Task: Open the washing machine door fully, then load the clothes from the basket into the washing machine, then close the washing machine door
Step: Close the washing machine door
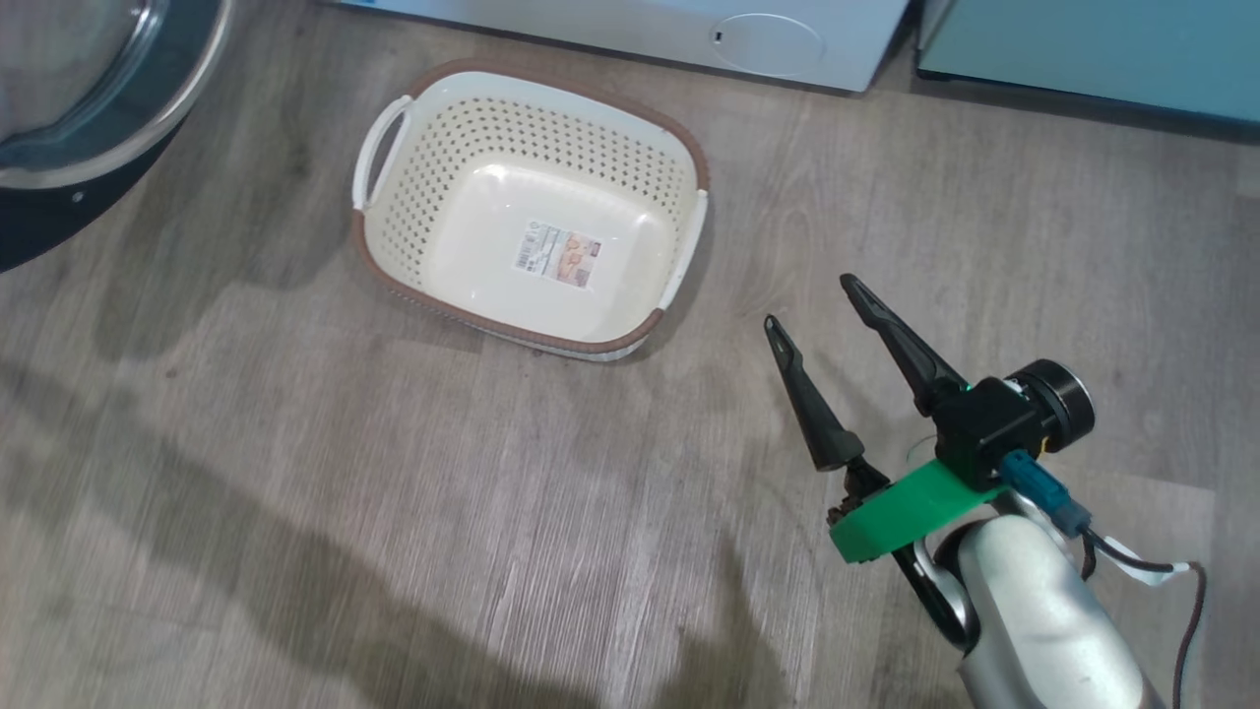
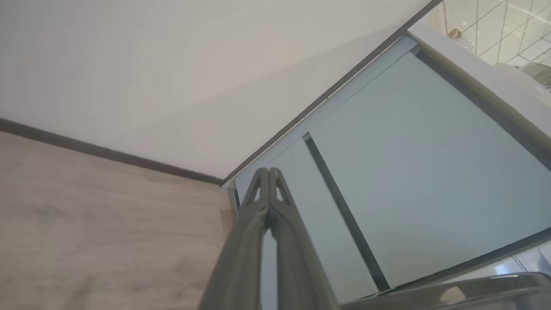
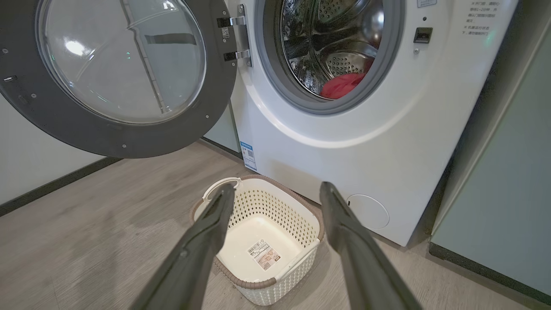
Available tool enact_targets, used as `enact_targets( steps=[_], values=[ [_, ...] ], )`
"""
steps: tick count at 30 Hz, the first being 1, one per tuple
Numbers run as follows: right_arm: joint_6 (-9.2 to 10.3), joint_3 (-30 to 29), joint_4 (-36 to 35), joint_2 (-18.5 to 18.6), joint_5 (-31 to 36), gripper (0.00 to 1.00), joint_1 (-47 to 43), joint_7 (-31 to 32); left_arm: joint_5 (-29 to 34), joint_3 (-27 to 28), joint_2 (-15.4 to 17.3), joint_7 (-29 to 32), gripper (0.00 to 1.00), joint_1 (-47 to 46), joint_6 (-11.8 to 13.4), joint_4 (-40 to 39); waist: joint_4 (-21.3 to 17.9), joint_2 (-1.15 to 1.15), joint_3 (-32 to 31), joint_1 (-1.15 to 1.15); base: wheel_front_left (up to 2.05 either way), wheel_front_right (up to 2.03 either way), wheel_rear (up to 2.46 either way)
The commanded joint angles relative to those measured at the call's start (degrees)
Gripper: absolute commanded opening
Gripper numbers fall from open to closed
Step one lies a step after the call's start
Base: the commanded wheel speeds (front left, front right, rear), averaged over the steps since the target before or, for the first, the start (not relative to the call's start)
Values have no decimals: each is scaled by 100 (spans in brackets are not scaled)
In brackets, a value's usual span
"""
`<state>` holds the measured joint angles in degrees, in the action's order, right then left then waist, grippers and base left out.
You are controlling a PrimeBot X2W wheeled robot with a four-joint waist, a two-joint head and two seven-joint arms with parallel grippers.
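The cream basket [image 1: 532,212] [image 3: 262,241] stands on the floor before the washing machine [image 3: 379,142] with only a label sticker on its floor. Red clothes [image 3: 342,85] lie inside the steel drum. The washing machine door [image 3: 116,73] [image 1: 89,108] hangs swung wide to the left on its hinge. My right gripper [image 1: 815,305] [image 3: 277,193] hovers open and empty over the floor, right of the basket and pointing toward it. In the left wrist view my left gripper [image 2: 267,172] is shut with nothing between its fingers, pointing at a corner where a white wall meets pale green cabinet fronts.
Pale green cabinets [image 3: 508,181] [image 1: 1093,49] stand right of the washer. A white wall with a dark baseboard [image 3: 51,185] runs behind the open door. A small round white flap [image 3: 368,211] sits low on the washer front. Wood-look floor [image 1: 394,512] stretches in front.
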<state>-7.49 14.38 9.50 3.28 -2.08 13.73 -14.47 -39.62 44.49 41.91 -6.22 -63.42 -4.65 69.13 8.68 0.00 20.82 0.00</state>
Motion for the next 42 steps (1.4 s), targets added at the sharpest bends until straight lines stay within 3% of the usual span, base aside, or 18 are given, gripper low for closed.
enact_targets(
  steps=[1,4,12,27,42],
  values=[
    [0,153,-211,-40,-40,100,106,-53,-56,3,489,142,0,18,57,-37,-62,0,-6,0,0,0,0],
    [0,200,-214,-40,-57,100,73,-53,-131,14,500,444,0,-108,193,217,-153,0,-20,0,0,0,0],
    [0,188,-214,-40,-59,100,24,-53,-302,-74,257,1215,0,-236,-105,363,-205,0,-82,0,0,0,0],
    [0,248,-181,-40,-88,100,-39,-53,-769,-127,-179,2432,0,-355,-278,377,-200,0,-278,0,0,0,0],
    [0,254,-168,-40,-291,100,-56,-53,-1888,-121,-746,4212,0,291,-283,-792,-252,0,-527,0,0,0,0]
  ],
)
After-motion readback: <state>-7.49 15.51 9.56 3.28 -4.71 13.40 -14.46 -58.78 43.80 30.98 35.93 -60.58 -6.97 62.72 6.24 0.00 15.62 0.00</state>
